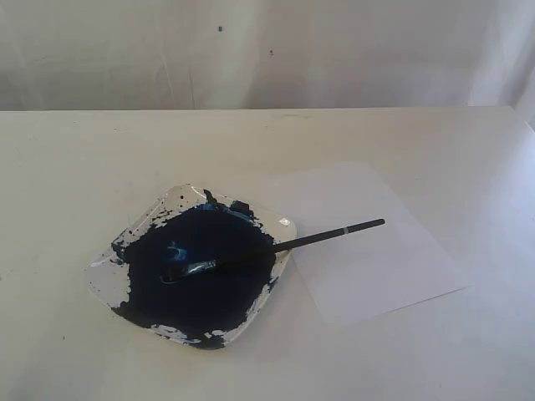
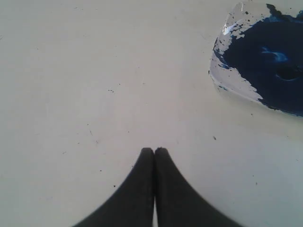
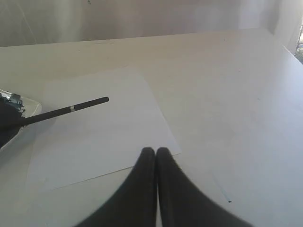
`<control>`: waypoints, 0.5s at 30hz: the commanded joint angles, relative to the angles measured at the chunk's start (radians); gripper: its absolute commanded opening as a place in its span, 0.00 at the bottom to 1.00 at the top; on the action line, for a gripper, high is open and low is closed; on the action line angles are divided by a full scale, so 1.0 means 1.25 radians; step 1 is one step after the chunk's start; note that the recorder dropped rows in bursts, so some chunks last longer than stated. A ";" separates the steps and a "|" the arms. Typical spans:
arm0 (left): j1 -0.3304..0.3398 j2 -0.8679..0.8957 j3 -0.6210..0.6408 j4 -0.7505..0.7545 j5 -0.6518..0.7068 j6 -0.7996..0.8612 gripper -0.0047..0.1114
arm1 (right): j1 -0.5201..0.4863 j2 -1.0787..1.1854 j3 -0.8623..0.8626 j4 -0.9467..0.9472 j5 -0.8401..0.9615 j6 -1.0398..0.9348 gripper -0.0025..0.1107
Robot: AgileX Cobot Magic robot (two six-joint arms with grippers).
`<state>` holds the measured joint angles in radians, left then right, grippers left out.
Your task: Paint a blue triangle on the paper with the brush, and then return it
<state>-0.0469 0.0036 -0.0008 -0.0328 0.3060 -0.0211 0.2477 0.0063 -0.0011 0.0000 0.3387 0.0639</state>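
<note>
The brush [image 1: 284,246] lies with its bristles in the dark-blue paint pool of the clear dish [image 1: 104,280]; its black handle [image 3: 66,109] sticks out over the white paper [image 1: 376,267]. The paper [image 3: 104,142] is blank and no blue triangle shows on it. My right gripper [image 3: 155,150] is shut and empty, held well above the table, short of the paper. My left gripper [image 2: 154,150] is shut and empty over bare table, apart from the dish [image 2: 222,71]. Neither gripper appears in the exterior view.
The cream table [image 1: 75,167] runs back to a white wall [image 1: 251,50]. Its right edge [image 3: 289,47] shows in the right wrist view. Small dark specks [image 2: 111,91] dot the table near my left gripper.
</note>
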 commanded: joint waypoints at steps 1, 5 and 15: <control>-0.004 -0.003 0.001 0.001 0.021 -0.001 0.04 | 0.001 -0.005 0.001 0.000 -0.002 0.001 0.02; -0.004 -0.003 0.001 0.001 0.021 -0.001 0.04 | 0.001 -0.005 0.001 0.000 -0.002 -0.003 0.02; -0.004 -0.003 0.001 0.001 0.021 -0.001 0.04 | 0.001 -0.005 0.001 0.000 -0.002 -0.033 0.02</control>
<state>-0.0469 0.0036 -0.0008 -0.0328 0.3060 -0.0211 0.2477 0.0063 -0.0011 0.0000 0.3387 0.0336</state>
